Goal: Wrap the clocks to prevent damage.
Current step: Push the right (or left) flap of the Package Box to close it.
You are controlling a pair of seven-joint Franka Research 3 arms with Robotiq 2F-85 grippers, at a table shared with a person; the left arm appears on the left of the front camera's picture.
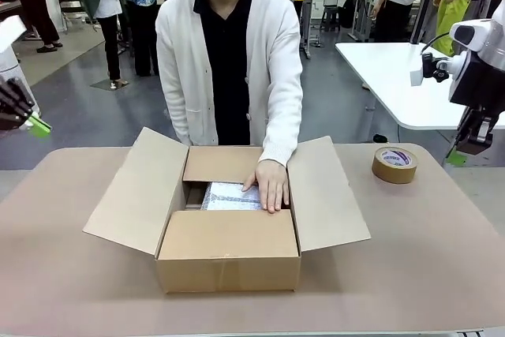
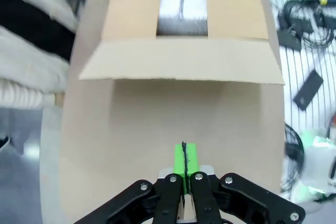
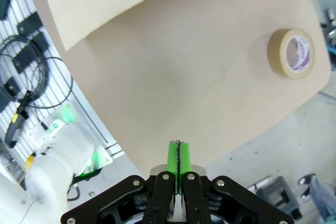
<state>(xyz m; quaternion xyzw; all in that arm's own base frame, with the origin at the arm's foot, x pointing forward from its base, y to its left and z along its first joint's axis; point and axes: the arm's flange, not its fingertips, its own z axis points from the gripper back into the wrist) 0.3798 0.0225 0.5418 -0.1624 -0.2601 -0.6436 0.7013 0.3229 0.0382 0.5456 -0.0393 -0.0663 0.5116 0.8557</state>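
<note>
An open cardboard box [image 1: 229, 246] stands mid-table with its flaps spread. Inside lies a pale, plastic-wrapped bundle [image 1: 227, 196]; no clock face shows, so the clocks are hidden. The person's hand [image 1: 271, 184] rests flat on the bundle's right part. My left gripper [image 1: 35, 125] hangs shut and empty off the table's left end, well clear of the box. My right gripper [image 1: 458, 155] hangs shut and empty past the right edge. In the left wrist view the shut left gripper [image 2: 184, 156] points across bare table at the box [image 2: 181, 61] and the bundle [image 2: 181, 9].
A roll of brown tape [image 1: 394, 164] lies flat at the table's back right, also in the right wrist view as the roll [image 3: 292, 54] beyond my shut right gripper [image 3: 178, 156]. The person stands at the far edge. Bare tabletop [image 1: 410, 274] flanks the box.
</note>
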